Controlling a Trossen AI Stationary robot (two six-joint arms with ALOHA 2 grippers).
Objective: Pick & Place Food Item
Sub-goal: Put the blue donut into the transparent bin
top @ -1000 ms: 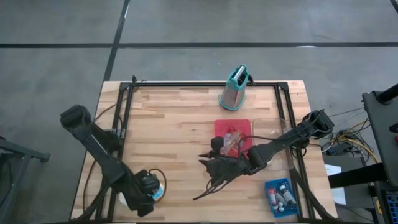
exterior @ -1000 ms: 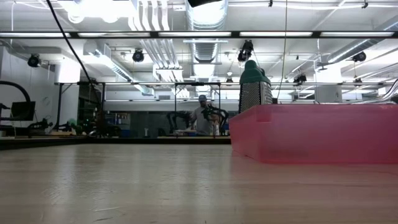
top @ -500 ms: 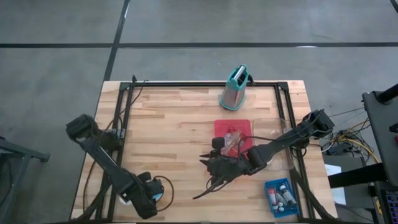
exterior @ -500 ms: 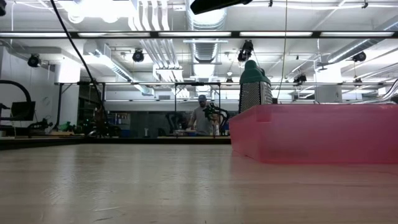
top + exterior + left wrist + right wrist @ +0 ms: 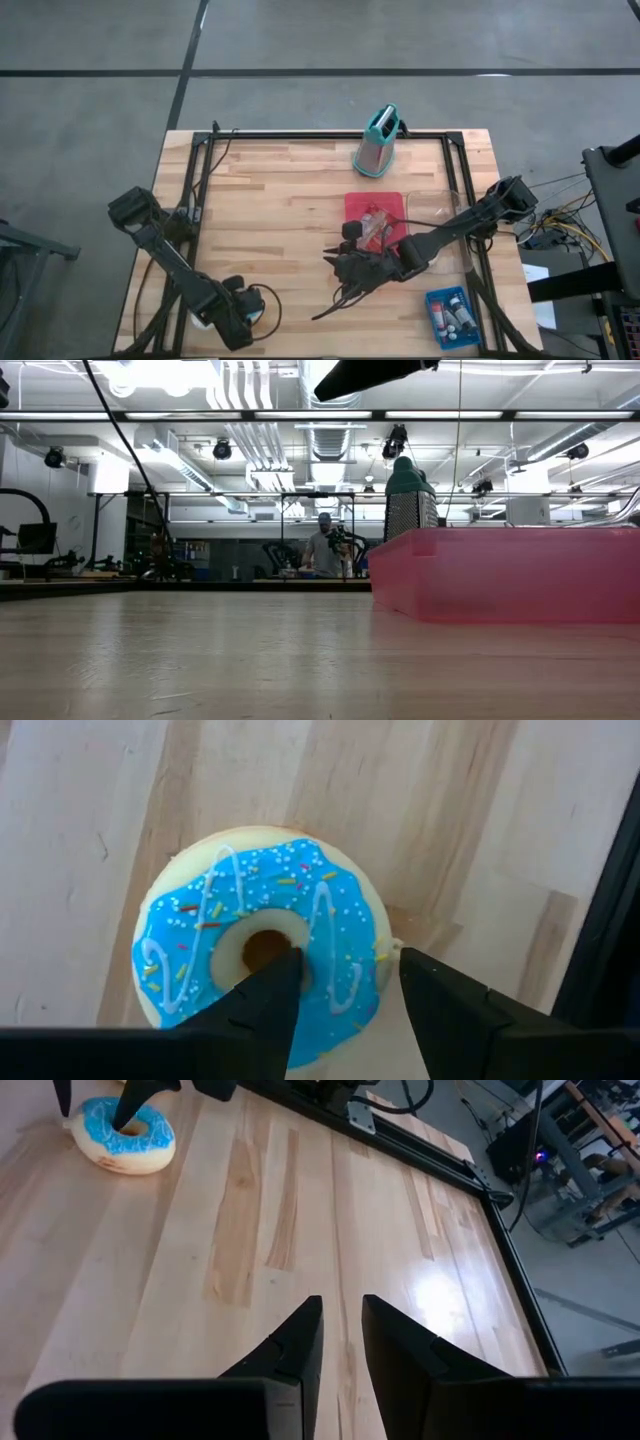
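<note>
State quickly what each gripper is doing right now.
Left gripper: open, fingers straddling one side of the blue-iced donut.
Right gripper: nearly shut, holding nothing.

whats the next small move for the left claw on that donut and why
Probably close the left claw on the blue-iced donut. In the left wrist view its fingers are open and straddle one side of the ring, one tip at the donut's hole and the other just off its outer edge, and the donut lies flat on the wooden table. Squeezing looks like what is needed before any lift toward the red tray.
</note>
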